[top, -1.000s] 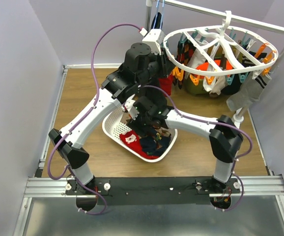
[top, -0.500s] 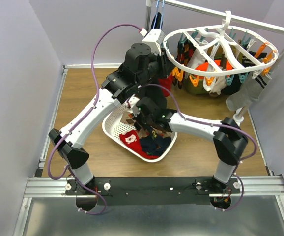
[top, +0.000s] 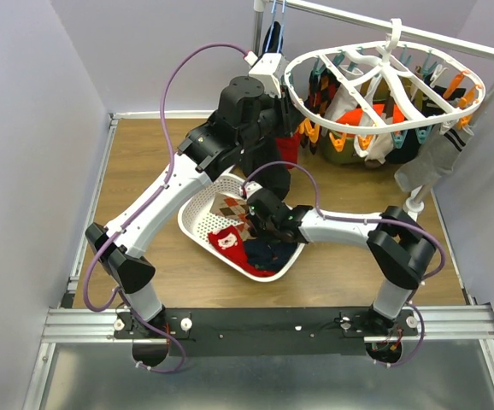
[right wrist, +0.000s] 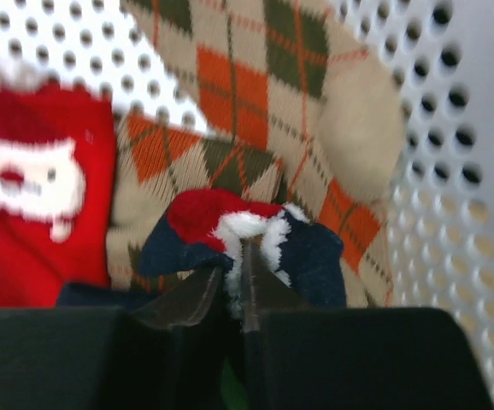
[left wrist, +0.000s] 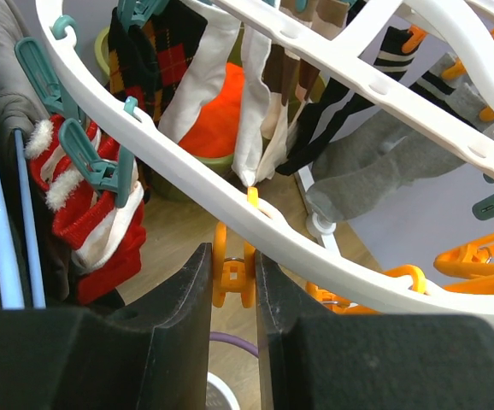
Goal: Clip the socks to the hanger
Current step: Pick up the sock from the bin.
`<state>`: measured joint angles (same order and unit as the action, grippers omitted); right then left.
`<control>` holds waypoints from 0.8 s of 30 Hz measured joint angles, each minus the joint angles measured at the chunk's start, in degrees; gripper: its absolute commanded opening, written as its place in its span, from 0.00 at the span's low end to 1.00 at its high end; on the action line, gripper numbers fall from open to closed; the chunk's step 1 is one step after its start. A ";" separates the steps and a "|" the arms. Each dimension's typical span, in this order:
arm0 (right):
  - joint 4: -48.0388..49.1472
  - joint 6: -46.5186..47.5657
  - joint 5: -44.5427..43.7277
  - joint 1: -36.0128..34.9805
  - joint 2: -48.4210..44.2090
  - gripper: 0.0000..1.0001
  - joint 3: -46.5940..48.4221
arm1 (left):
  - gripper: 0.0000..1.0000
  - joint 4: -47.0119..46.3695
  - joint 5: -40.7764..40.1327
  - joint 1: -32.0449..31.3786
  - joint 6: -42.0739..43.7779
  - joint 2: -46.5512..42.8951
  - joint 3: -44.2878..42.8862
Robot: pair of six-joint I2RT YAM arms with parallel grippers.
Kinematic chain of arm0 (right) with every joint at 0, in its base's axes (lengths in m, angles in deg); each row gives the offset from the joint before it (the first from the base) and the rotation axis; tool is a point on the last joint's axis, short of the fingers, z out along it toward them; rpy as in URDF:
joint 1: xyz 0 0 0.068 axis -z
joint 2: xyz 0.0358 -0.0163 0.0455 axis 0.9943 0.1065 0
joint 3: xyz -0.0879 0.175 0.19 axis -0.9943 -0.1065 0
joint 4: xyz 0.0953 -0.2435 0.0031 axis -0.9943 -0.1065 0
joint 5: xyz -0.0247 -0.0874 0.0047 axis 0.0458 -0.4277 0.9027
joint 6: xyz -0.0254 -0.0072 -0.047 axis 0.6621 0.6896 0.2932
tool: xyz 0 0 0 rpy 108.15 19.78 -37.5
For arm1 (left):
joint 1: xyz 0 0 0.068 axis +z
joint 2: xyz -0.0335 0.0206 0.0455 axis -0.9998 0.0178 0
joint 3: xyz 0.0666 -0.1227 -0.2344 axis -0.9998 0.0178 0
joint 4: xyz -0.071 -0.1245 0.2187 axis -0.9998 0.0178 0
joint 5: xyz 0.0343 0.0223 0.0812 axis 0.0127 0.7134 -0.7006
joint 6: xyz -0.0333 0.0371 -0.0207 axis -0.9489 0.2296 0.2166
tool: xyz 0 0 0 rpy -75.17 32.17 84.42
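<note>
The white oval hanger (top: 390,61) hangs from a rail at the back right, with socks and orange and teal clips dangling from it. My left gripper (top: 294,120) sits under its near-left rim (left wrist: 315,248). In the left wrist view this gripper (left wrist: 232,256) is shut on an orange clip (left wrist: 221,275), squeezing it from both sides. A red sock with white trim (left wrist: 93,213) hangs from a teal clip beside it. My right gripper (top: 254,224) reaches into the basket. There it (right wrist: 234,256) is shut on the fluffy white trim of a navy and red sock (right wrist: 200,213), above argyle socks (right wrist: 247,94).
The white perforated basket (top: 197,224) stands mid-table and holds a red Santa sock (right wrist: 33,188), navy socks (top: 268,252) and argyle ones. A dark garment on a thin blue hanger (left wrist: 23,213) hangs left of the ring. A grey sock (top: 431,162) dangles by the stand post.
My right gripper has moved deeper into the basket, toward the near right, and closed on the navy and red sock. The left gripper has stayed on the orange clip.
</note>
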<state>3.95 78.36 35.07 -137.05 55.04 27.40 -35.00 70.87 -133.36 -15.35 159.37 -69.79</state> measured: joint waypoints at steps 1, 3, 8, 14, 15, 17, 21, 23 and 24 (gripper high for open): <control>-1.29 -0.24 0.76 0.00 -0.39 0.27 -0.22 | 0.00 -0.04 0.00 0.00 0.00 -0.02 0.13; -3.74 -0.37 2.05 -0.02 -1.70 0.36 -0.66 | 0.00 -0.20 0.00 0.00 0.00 -0.02 0.37; -12.24 0.90 6.64 -0.02 -6.84 0.58 -0.63 | 0.00 -0.20 0.11 0.00 0.04 -0.02 0.55; -25.38 7.19 14.16 -0.02 -6.60 0.63 7.30 | 0.00 -0.20 0.44 0.00 0.04 -0.02 0.55; -27.74 8.72 15.65 -0.02 -5.97 0.63 9.92 | 0.00 -0.20 0.44 0.00 0.04 -0.02 0.55; -31.39 11.45 18.10 -0.02 -4.74 0.61 14.47 | 0.00 -0.17 0.55 0.00 0.04 -0.02 0.55; -34.99 14.53 19.37 -0.02 -3.56 0.61 18.53 | 0.00 -0.17 0.59 0.00 0.04 -0.02 0.55; -35.95 15.72 19.26 -0.02 -3.28 0.61 19.28 | 0.00 -0.17 0.61 -0.02 0.04 -0.02 0.55; -36.24 16.26 19.08 -0.02 -3.10 0.61 19.32 | 0.00 -0.17 0.61 -0.02 0.04 -0.02 0.55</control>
<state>-32.29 94.62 54.16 -137.07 51.93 46.72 -35.17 71.48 -133.38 -15.30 159.35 -69.25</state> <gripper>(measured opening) 0.612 0.294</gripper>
